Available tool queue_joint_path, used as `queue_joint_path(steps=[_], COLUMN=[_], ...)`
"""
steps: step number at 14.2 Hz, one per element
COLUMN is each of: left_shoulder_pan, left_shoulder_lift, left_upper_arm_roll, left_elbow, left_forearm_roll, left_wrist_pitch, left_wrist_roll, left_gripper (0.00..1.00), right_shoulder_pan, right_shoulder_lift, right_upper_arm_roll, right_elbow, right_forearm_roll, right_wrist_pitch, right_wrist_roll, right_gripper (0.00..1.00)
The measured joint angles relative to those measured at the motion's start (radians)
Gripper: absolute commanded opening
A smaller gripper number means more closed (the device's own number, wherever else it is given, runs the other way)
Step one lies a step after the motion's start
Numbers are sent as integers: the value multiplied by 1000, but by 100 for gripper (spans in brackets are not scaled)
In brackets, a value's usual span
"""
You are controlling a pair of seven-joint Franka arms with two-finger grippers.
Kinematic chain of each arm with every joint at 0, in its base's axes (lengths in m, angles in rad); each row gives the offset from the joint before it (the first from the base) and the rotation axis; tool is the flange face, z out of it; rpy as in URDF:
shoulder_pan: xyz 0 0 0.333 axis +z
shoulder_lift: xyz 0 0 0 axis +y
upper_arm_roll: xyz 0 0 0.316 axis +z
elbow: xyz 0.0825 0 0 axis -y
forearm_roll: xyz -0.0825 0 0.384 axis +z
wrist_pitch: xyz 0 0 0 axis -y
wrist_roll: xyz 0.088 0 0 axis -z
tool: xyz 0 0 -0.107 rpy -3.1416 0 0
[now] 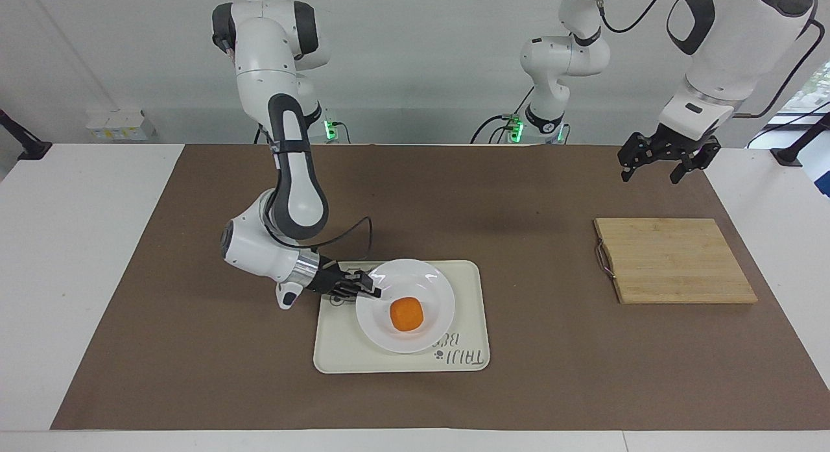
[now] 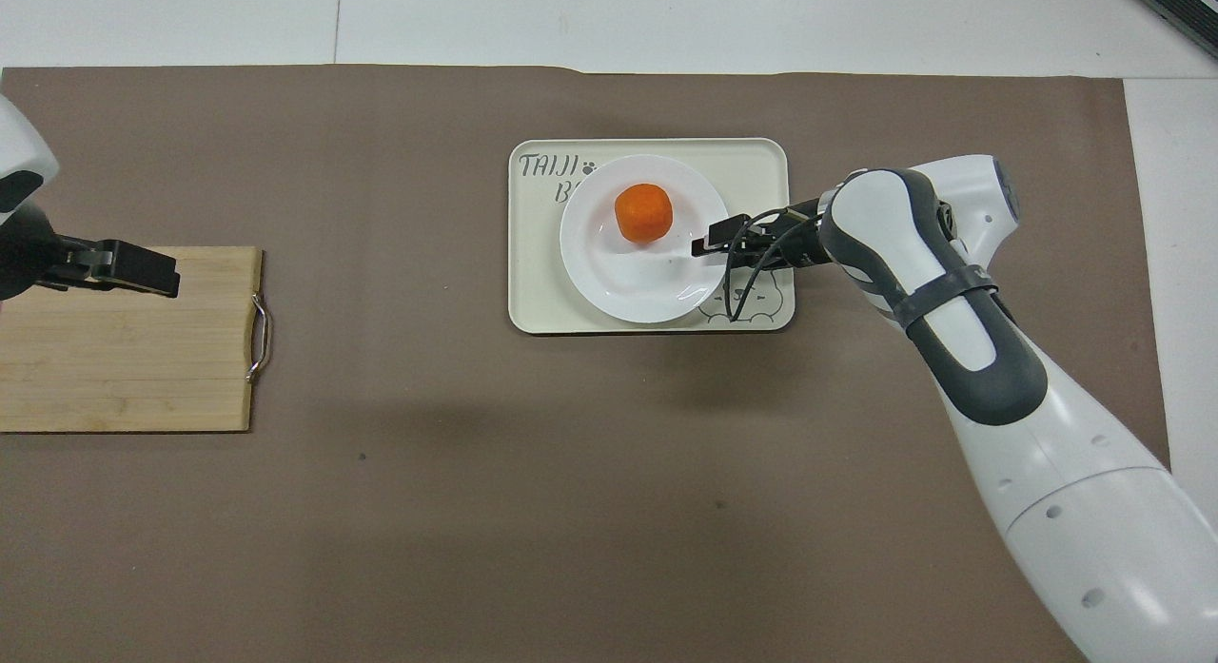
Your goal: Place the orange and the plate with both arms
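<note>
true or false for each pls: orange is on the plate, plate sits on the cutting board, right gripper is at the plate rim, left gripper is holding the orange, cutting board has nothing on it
1. The orange lies on the plate. True.
2. The plate sits on the cutting board. False: it is on the tray.
3. The right gripper is at the plate's rim. True: opening there.
4. The left gripper holds the orange. False: it is open, over the mat near the cutting board.
5. The cutting board is bare. True.
</note>
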Motion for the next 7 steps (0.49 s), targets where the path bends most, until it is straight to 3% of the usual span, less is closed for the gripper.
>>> queue_joint_path(steps=[3, 7], left_shoulder_pan=[0, 0], left_shoulder_lift=[0, 0], left_upper_arm_roll=[0, 0], left_elbow=[0, 0], left_forearm_roll=[0, 0], left_wrist_pitch=[0, 0], left_wrist_roll=[0, 0], left_gripper=[100, 100], right_shoulder_pan=[-6, -10], right_shoulder_lift=[-51, -147], right_upper_arm_roll=[-13, -62], right_elbow=[13, 15], right_forearm_roll=[-188, -349], right_wrist_pitch=[0, -25], right_wrist_roll=[74, 159], right_gripper=[100, 100])
